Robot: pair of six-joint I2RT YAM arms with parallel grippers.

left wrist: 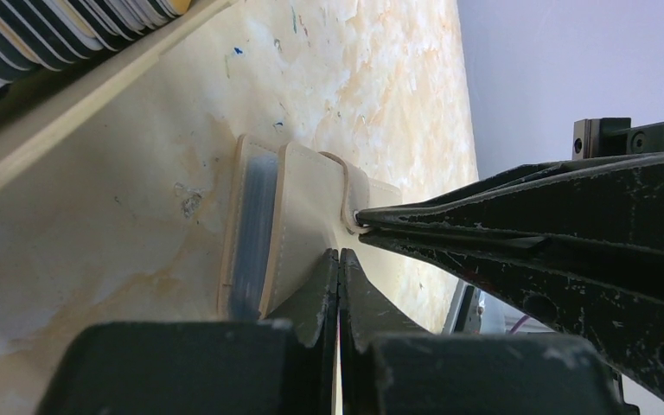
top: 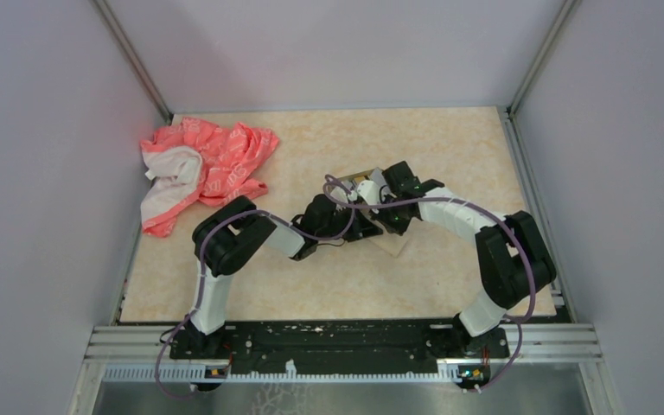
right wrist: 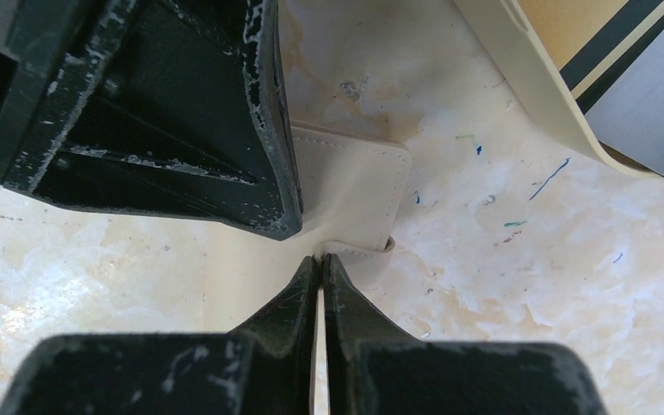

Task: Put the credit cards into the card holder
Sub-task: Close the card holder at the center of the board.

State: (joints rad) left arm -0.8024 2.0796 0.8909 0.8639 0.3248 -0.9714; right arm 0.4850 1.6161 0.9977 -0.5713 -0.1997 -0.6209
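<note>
At my L hand's (left wrist: pixel 339 259) tips, clenched w/ nothing clearly between, a cream pouch (left wrist: pixel 298 216) lies on the table (right wrist: pixel 527 259). My R hand (right wrist: pixel 321 259), also clenched, meets its strap tab (right wrist: pixel 365 252) from the opposite side; can't tell if it nips it. Beyond both hands, past the pouch, sits a tan open box, credit cards (right wrist: pixel 648 95) stacked inside.

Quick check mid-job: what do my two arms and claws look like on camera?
The left arm and right arm are black with white link covers and a purple cable along each. The left claw and right claw have black, tapered wedge fingers, scuffed whitish.
</note>
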